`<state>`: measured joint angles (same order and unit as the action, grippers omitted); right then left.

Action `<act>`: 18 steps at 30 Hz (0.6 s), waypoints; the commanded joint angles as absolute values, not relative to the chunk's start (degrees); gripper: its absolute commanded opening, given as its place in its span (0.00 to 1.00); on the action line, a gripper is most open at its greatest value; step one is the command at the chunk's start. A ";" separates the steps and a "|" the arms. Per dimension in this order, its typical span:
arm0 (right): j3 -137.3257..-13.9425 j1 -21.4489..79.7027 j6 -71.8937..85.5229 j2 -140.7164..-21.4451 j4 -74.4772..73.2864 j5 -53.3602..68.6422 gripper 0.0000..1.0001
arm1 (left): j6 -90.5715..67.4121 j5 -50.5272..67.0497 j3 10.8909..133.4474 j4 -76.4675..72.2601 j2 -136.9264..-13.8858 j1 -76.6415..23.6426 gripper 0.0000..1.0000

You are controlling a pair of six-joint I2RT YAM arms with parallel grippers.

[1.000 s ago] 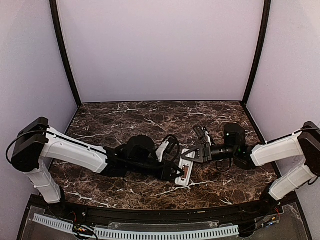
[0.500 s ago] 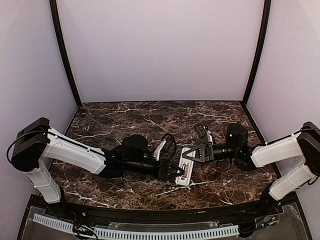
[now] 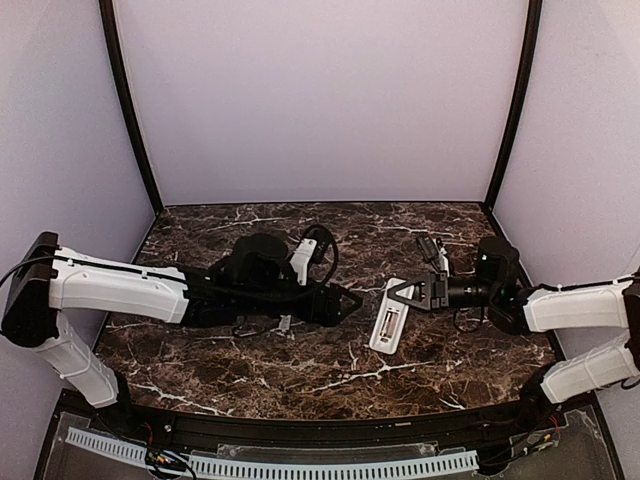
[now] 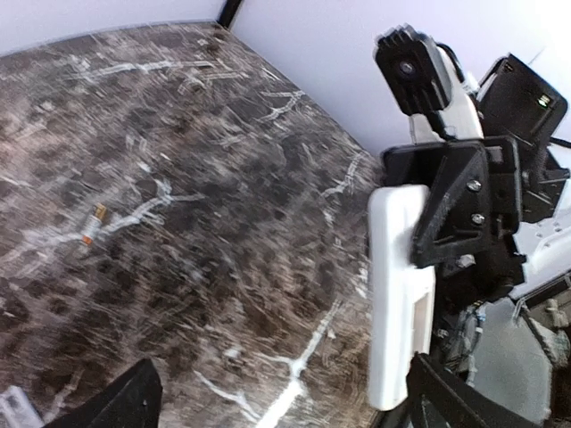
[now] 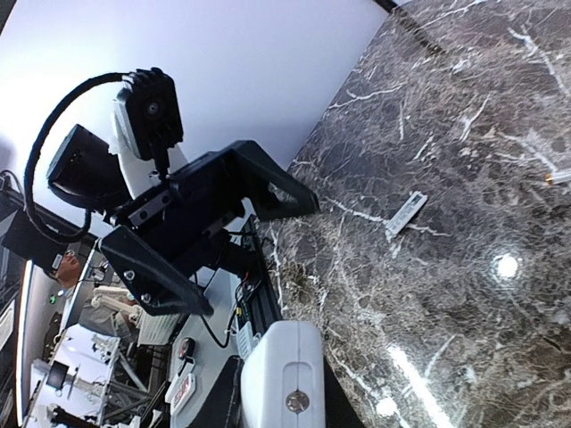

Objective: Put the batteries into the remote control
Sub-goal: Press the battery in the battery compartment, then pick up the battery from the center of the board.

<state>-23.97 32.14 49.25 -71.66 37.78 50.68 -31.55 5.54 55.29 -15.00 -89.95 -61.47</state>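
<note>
Dark marble worktop (image 3: 200,370). Left hand (image 3: 345,301) is spread wide and empty, facing right. Right hand (image 3: 403,294) is clamped on the far end of the remote control (image 3: 388,327), whose long axis slants toward the near edge. A loose battery (image 4: 92,225) lies on the worktop; the free left hand looks better placed to fetch it.

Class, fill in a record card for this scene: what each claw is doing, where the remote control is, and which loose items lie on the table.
left claw: open, holding nothing, apart from the remote control
right claw: shut on one end of the remote control
remote control: white, held between the two arms
loose on the table: one battery; one flat white piece
batteries inside the remote control: one visible
</note>
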 commanded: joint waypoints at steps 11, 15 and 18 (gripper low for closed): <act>-25.61 23.14 31.53 -52.93 12.05 46.20 0.00 | 2.71 -15.23 79.48 17.62 -102.35 -57.50 0.99; -24.73 22.42 30.65 -51.17 12.45 48.30 0.00 | 5.00 -9.82 84.53 19.90 -107.71 -54.50 0.98; -24.44 22.26 29.84 -50.40 12.56 49.69 0.00 | 5.76 -4.54 88.34 21.09 -110.82 -51.74 0.97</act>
